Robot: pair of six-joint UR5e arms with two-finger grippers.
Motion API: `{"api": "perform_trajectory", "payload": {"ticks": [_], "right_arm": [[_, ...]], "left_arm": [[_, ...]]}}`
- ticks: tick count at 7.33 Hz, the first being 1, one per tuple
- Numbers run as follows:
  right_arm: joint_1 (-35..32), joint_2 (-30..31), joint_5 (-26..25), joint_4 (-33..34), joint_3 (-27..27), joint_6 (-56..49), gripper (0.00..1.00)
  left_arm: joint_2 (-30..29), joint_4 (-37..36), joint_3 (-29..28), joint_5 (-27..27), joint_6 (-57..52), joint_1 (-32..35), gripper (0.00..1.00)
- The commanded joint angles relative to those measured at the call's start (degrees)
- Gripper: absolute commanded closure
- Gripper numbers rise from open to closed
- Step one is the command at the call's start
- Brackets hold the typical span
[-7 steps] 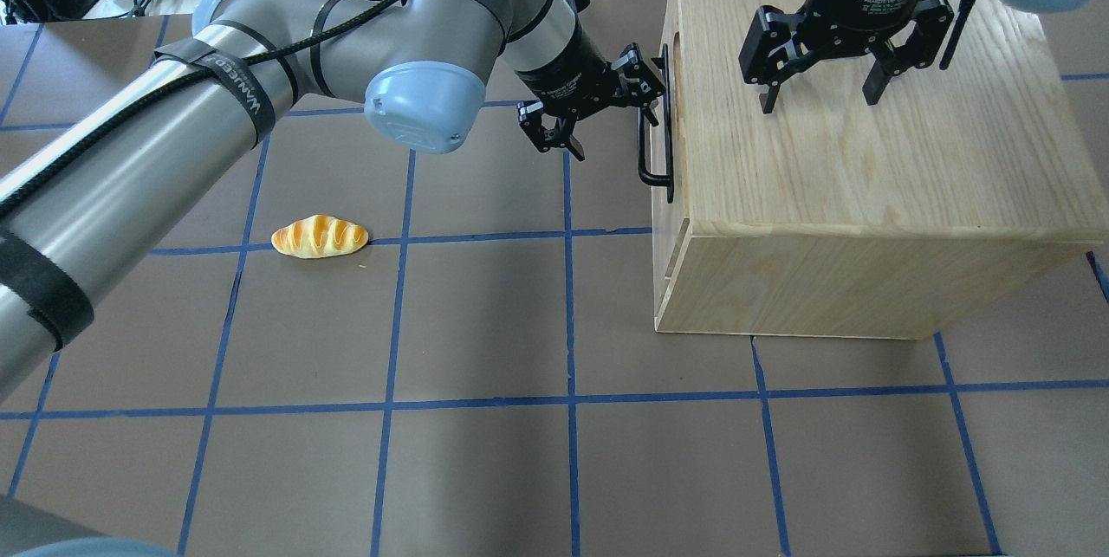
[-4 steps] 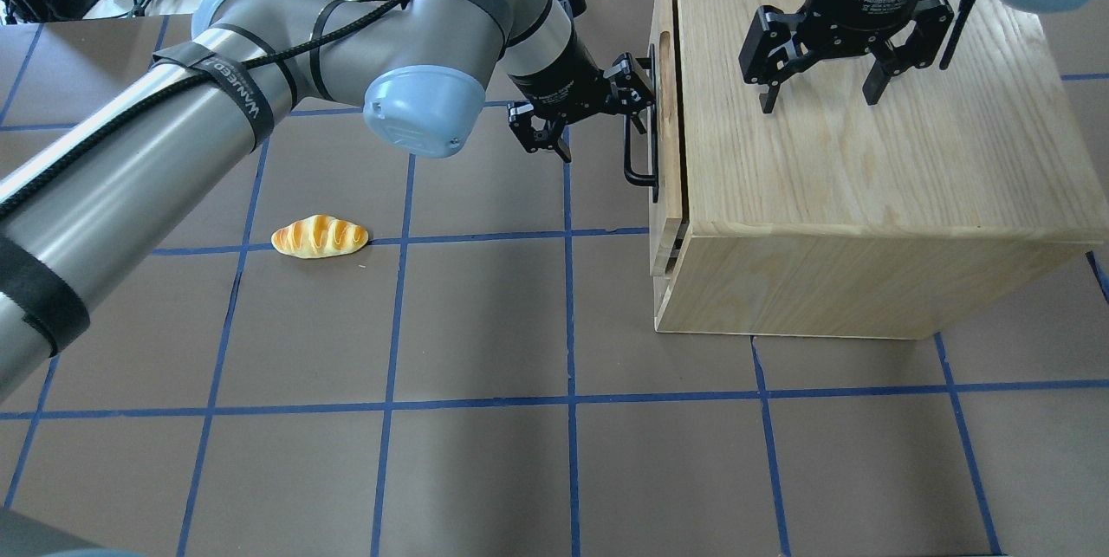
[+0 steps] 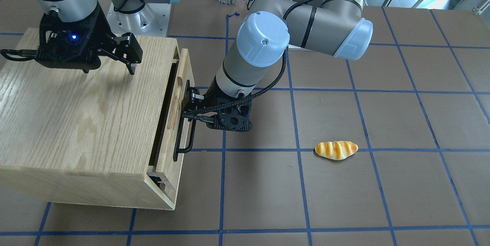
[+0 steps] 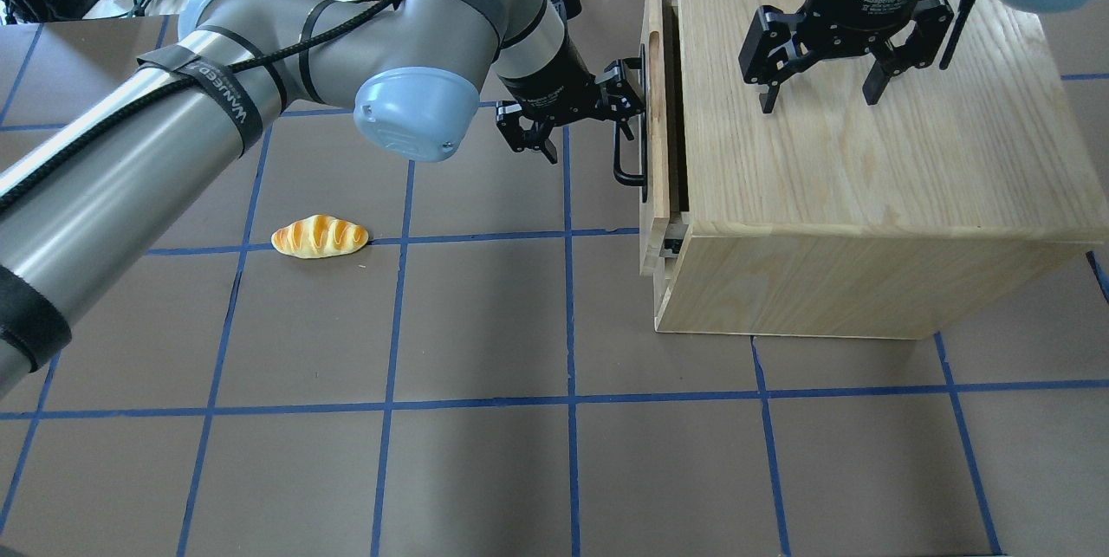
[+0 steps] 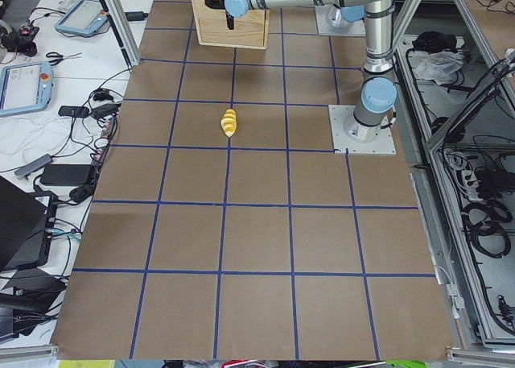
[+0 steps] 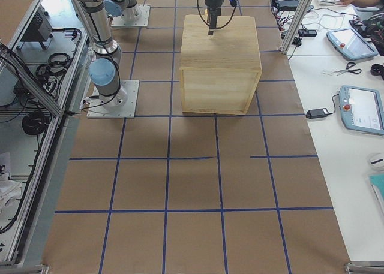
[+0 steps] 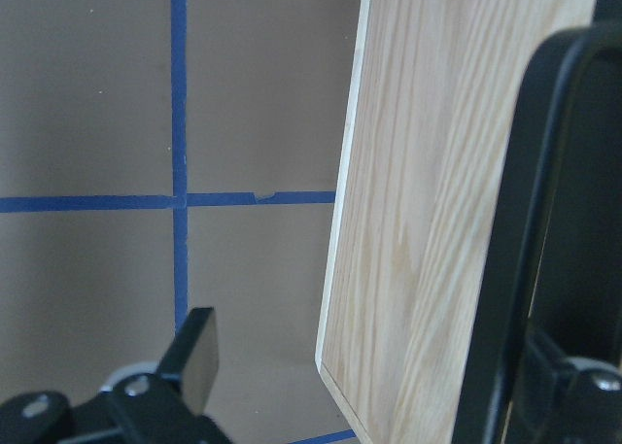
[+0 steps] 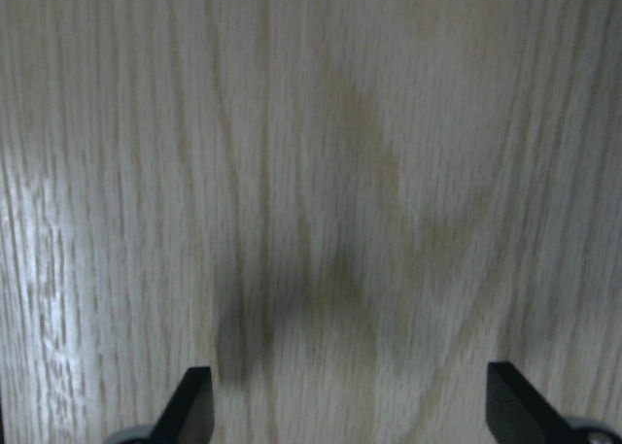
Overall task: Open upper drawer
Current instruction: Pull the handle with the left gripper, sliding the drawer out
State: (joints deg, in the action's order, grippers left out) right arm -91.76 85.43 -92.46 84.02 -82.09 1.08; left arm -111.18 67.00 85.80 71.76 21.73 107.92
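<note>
Plainly, in the front view the drawer (image 3: 183,70) sits at the top of the cabinet (image 3: 76,116), left of centre, already out by a narrow dark gap. The left gripper (image 3: 208,110) has its jaws spread, one finger tucked behind the handle (image 3: 190,135) and clamping nothing. The right gripper (image 3: 109,62), also spread, stands over the cabinet top at upper left. A bread roll (image 3: 336,150) lies well apart at lower right.

From overhead the same gap shows right of the front panel at upper centre. The pull looks to be under way, with most of the travel left. The next move calls for a straight draw away from the cabinet, keeping the finger hooked behind the bar.

In the left side view the cabinet is tiny at the top edge, and the grippers are too small to read.

In the right side view only the cabinet's closed side faces the camera. The drawer is hidden behind it.

The left wrist view shows the bar at the right edge, cut off, with one fingertip (image 7: 194,352) low left.

The right wrist view shows only wood grain and two parted fingertips. I cannot tell whether they touch it.
</note>
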Motion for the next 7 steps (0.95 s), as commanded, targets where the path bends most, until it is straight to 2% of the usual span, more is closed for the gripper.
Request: {"api": "perform_trajectory", "payload": {"ticks": [1,7], "right_arm": [[0.0,0.0,0.0,0.0,0.0,0.1,0.0],[0.0,0.0,0.0,0.0,0.0,0.1,0.0]], "left_arm": [[0.7,0.0,0.4,0.7,-1.7,-0.3,0.0],[3.1,4.2,0.8,3.0,-7.9,-3.6,0.0]]}}
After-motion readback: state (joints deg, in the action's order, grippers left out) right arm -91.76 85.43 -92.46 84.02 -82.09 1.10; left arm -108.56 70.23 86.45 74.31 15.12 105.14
